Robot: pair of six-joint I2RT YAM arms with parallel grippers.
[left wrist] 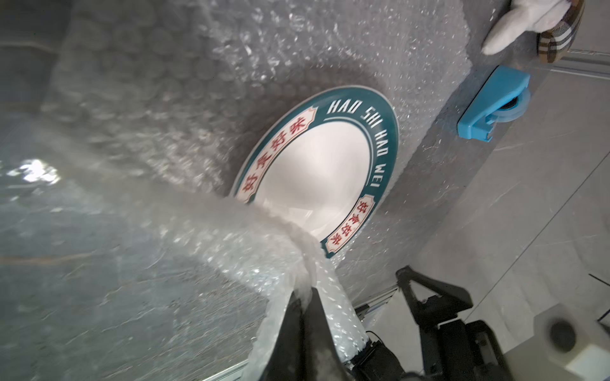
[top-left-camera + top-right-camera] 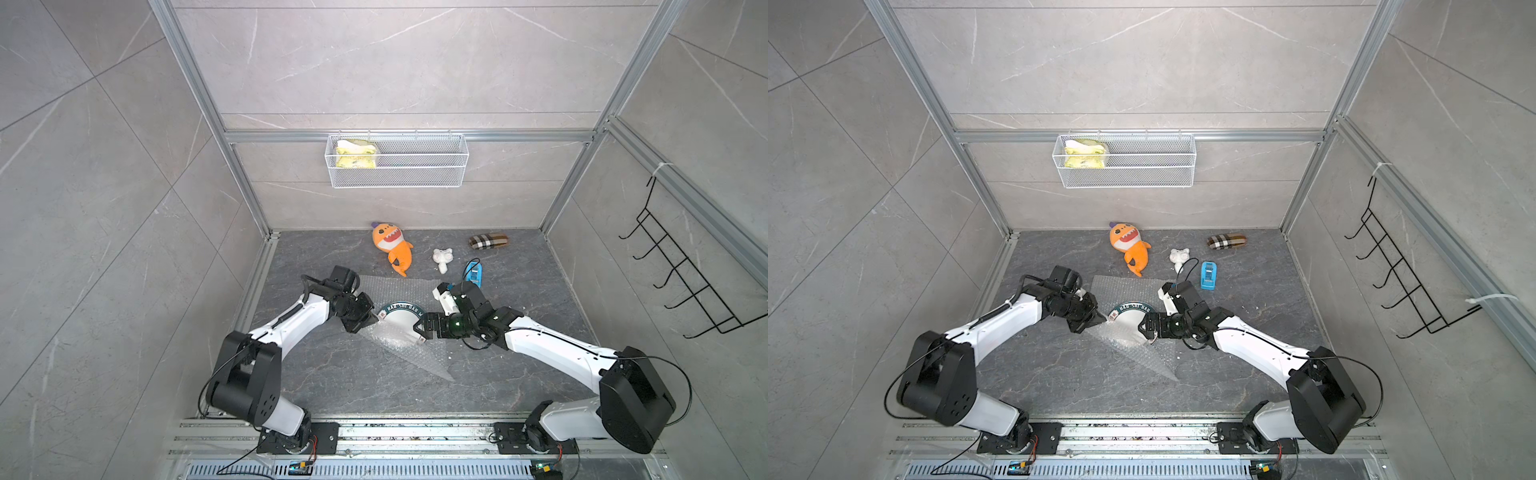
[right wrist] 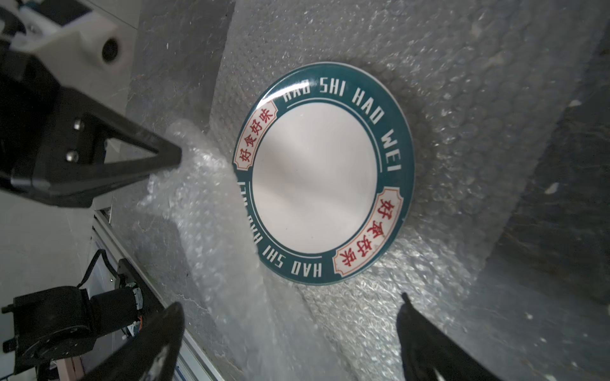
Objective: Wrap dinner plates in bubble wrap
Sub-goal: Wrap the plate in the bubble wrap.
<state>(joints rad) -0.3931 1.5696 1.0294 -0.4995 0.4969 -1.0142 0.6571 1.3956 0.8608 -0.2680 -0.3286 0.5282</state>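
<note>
The left arm (image 2: 291, 322) and right arm (image 2: 552, 347) stretch forward and angle inward, wrists pointing at each other. The left gripper (image 2: 371, 319) is pinched tight on a fold of bubble wrap (image 1: 231, 237). The right gripper (image 2: 419, 329) faces it, jaws spread wide, gripping nothing.

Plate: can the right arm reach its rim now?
Probably yes: the right gripper is open facing the plate, and that rim is bare; the bubble wrap fold covers another edge.

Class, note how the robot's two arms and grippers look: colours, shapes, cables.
Both the left arm and right arm have white links, bulky black joints and thin black cables. The left gripper and right gripper are black with triangular fingers.
</note>
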